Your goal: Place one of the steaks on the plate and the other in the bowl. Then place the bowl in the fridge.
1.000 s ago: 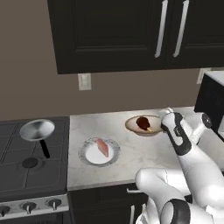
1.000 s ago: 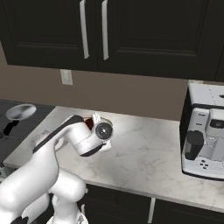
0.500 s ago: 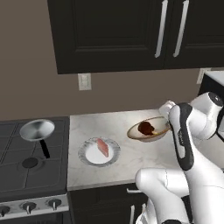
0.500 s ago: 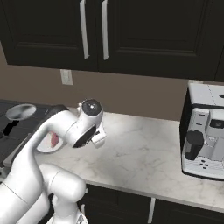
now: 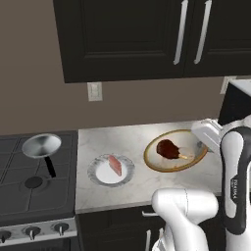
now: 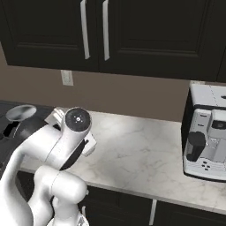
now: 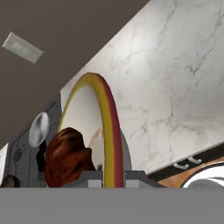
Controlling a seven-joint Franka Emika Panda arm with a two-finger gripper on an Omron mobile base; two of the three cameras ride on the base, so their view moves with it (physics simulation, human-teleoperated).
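My gripper (image 7: 113,177) is clamped on the rim of the round beige-cream bowl (image 5: 175,150) — lifted and tilted above the marble counter (image 5: 122,188) — so the reddish-brown steak (image 5: 168,148) inside could slide out if I tip it further.

The bowl (image 5: 176,151) sits right of centre in the left base view, tilted so its cream inside faces the camera, with a yellow and dark red rim. The reddish-brown steak (image 5: 168,149) lies inside it, a pale streak at its right end. In the hand view the bowl (image 7: 106,127) stands edge-on at lower centre, the steak (image 7: 66,157) against its left face. The pinkish-red steak (image 5: 115,165) lies on the plate (image 5: 99,172), left of the bowl.
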